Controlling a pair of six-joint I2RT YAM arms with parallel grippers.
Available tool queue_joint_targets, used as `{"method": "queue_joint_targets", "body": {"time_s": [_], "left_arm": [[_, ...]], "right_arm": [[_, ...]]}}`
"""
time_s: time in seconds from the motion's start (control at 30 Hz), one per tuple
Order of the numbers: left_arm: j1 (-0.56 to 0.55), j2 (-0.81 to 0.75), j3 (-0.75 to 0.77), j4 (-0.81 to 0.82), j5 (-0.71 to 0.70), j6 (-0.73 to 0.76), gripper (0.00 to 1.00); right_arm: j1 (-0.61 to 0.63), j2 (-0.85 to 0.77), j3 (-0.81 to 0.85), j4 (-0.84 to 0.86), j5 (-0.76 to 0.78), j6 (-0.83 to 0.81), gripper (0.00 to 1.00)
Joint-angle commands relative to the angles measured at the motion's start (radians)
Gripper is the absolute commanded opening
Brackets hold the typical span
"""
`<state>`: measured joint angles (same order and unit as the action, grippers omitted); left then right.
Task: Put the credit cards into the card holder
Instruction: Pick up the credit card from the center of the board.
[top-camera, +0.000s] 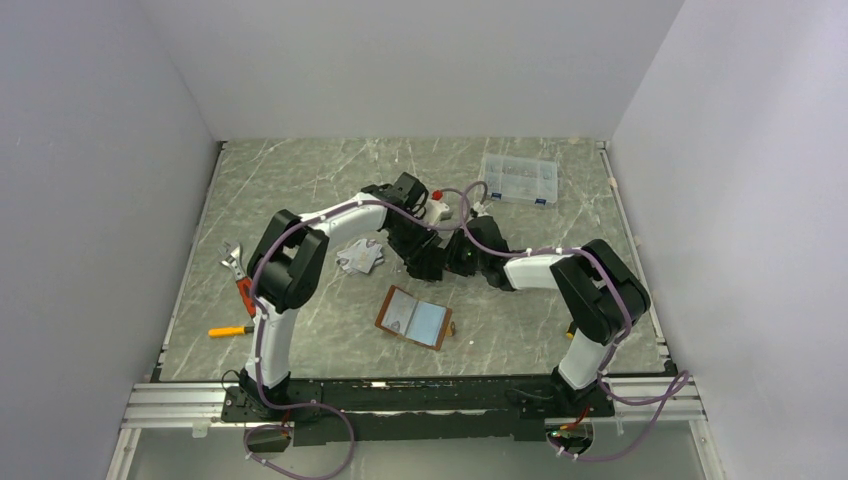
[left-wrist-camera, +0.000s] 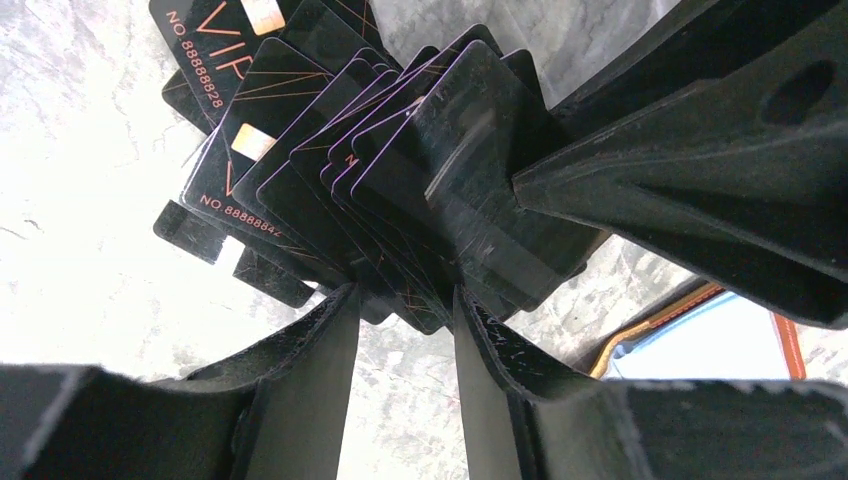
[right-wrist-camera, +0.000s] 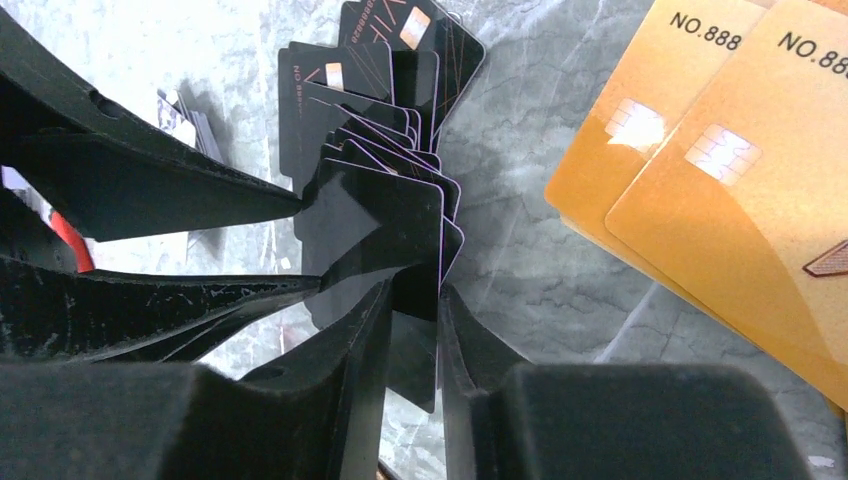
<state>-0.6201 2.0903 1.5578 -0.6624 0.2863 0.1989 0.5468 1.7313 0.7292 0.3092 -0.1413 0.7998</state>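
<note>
Grippers from both arms meet nose to nose over the middle of the grey marble table (top-camera: 300, 170). The left gripper (left-wrist-camera: 400, 300) has its fingers closed partway around a fanned bunch of black credit cards (left-wrist-camera: 300, 180), not yet holding it, and the cards lie on the table. The right gripper (right-wrist-camera: 412, 295) comes in from the opposite side. Its fingers are slightly open at the edge of the front black card (right-wrist-camera: 380, 220), the one nearest its camera, which lies flat on top of the rest of the fan.

Just beside the black fan, on the right wrist view's right, lie the orange-gold cards (right-wrist-camera: 720, 200), flat and overlapping. The silver-grey cards (top-camera: 358, 256) sit in a loose pile to the left of the grippers.

The card holder (top-camera: 414, 318) lies open and flat on the table, nearer the arm bases than the grippers and apart from both. No card can be seen in it.

A clear compartment box (top-camera: 518, 180) stands toward the far right. An adjustable wrench (top-camera: 232, 258) and an orange-handled screwdriver (top-camera: 230, 330) lie near the left edge.
</note>
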Motion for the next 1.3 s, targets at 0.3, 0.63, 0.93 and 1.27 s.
{"method": "queue_joint_targets", "body": {"time_s": [0.3,0.63,0.93,1.27], "left_arm": [[-0.007,0.029,-0.038,0.052,-0.163,0.042,0.43],[-0.006,0.03,-0.019,0.035,-0.128,0.036,0.43],[-0.006,0.024,-0.033,0.039,-0.112,0.039,0.43],[-0.005,0.024,-0.039,0.041,-0.095,0.043,0.42]], "right_arm": [[0.001,-0.046,-0.086,-0.02,-0.021,-0.02,0.5],[0.022,-0.029,-0.041,-0.084,0.012,-0.027,0.5],[0.006,-0.169,0.0,-0.165,0.058,-0.06,0.48],[0.002,-0.135,0.01,-0.056,-0.036,-0.022,0.44]]}}
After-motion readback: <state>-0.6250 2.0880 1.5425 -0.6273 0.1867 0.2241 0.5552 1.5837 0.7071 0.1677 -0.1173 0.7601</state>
